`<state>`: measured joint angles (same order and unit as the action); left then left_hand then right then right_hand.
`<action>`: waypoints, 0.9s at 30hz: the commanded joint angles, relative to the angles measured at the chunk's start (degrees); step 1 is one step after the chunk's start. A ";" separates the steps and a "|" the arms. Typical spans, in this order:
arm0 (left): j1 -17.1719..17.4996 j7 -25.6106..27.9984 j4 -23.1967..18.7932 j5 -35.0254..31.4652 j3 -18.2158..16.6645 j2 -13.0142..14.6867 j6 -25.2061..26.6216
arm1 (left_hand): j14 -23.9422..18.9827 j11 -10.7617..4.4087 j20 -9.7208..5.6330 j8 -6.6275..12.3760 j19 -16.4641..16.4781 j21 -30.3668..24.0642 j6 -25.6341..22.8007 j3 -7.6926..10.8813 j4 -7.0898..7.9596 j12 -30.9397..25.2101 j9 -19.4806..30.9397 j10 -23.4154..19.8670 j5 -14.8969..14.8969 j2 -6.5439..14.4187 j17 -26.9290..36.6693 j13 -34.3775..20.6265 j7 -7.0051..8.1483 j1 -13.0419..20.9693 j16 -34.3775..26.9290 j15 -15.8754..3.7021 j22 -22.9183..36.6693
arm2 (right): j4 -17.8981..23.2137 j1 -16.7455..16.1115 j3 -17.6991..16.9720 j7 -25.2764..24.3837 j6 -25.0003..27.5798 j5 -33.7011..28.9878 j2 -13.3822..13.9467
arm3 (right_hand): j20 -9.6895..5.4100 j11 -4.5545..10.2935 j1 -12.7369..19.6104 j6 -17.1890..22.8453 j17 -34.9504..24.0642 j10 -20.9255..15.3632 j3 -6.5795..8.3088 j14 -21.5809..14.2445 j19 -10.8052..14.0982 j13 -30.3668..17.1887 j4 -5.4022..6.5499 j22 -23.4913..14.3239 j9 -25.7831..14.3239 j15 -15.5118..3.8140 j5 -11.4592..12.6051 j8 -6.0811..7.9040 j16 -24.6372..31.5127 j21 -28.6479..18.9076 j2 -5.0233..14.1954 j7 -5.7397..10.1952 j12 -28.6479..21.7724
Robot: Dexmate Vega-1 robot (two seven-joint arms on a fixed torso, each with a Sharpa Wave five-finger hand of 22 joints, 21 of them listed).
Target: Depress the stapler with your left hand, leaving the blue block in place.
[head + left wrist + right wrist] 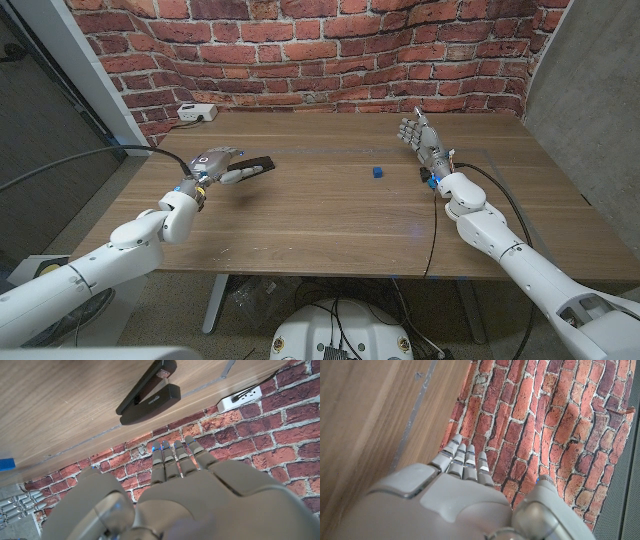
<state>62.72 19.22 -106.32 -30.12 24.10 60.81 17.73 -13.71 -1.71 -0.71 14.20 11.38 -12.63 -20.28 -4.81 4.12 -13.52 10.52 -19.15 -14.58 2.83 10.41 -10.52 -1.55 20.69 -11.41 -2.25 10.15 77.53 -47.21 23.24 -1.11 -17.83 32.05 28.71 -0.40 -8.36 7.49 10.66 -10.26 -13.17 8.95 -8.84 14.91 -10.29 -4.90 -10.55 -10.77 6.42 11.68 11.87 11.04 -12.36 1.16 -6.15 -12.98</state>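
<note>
One black stapler [257,166] is seen on the left part of the wooden table [320,220], a long, slim body with a smooth matte casing; in the left wrist view [150,393] its upper arm is shown raised at an angle from the base, with a brownish patch at the open end. The left hand [215,165], grey and hard-shelled with jointed segments, is held above the table near the stapler, fingers [172,460] extended together and nothing gripped; the fingertips do not touch the stapler. One small blue block [377,172], cube-shaped, is seen well apart from the stapler, near the table's middle right, and as a blue corner [7,464] at the left wrist picture's edge. The right hand [421,138] is held upright to the right of the block, fingers spread and nothing grasped. The tabletop is marked by long brown wood grain and a faint pale line. A rough red brick wall [300,50] with pale mortar is seen behind the table. One white power strip [196,112] lies at the table's far left corner.
</note>
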 commanded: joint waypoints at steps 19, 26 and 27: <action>-2.28 -5.25 0.27 0.07 3.29 1.70 1.24 | -5.02 0.01 1.90 -0.16 4.61 -0.87 -2.72 -1.18 0.23 0.46 0.18 -2.87 0.34 0.15 0.13 -0.26 0.02 -0.52 -1.13 0.63 0.14 | 0.80 -0.24 0.26 -0.93 1.70 0.33 -0.09 | 0.04 -0.06 0.55 0.48 -0.27 -0.49 0.30 -0.74 0.70 -0.27 -0.29 -0.08 -0.14 -0.16 -0.11 0.10 0.06 0.02 0.54 -0.19 -0.12; -3.19 -6.08 1.02 0.00 4.01 1.51 0.89 | -6.11 -0.11 2.76 -0.32 4.85 -0.81 -2.94 -1.33 0.31 0.60 0.19 -3.13 0.34 0.23 0.15 -0.27 0.13 -0.52 -1.29 0.65 0.19 | 1.67 -0.67 0.25 -1.55 2.44 0.26 0.20 | 0.07 -0.11 0.61 0.53 -0.27 -0.52 0.32 -0.78 0.69 -0.27 -0.32 -0.08 -0.14 -0.06 -0.15 0.07 0.03 0.05 0.61 -0.19 -0.08; -3.29 -6.13 1.14 -0.06 4.13 1.47 0.86 | -6.16 -0.14 2.79 -0.27 4.84 -0.78 -3.14 -1.34 0.32 0.60 0.19 -3.21 0.34 0.24 0.15 -0.27 0.19 -0.51 -1.28 0.64 0.19 | 1.77 -0.69 0.23 -1.67 2.56 0.29 0.20 | 0.06 -0.11 0.62 0.55 -0.27 -0.52 0.32 -0.80 0.70 -0.27 -0.32 -0.08 -0.14 -0.06 -0.15 0.07 0.03 0.06 0.62 -0.18 -0.08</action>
<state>60.37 14.25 -105.92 -30.25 27.33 62.19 18.72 -19.28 -1.73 1.66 13.92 15.95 -13.07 -22.73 -5.61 4.43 -13.09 10.52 -21.82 -14.58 3.18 10.41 -10.52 -1.55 20.34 -12.13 -1.60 10.21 78.34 -47.40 23.44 -1.95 -16.24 32.40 28.60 -0.20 -8.36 7.71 10.65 -10.26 -13.16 8.94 -9.14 15.11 -10.29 -4.90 -10.54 -10.77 6.17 11.68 11.87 11.04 -12.36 1.38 -6.14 -12.98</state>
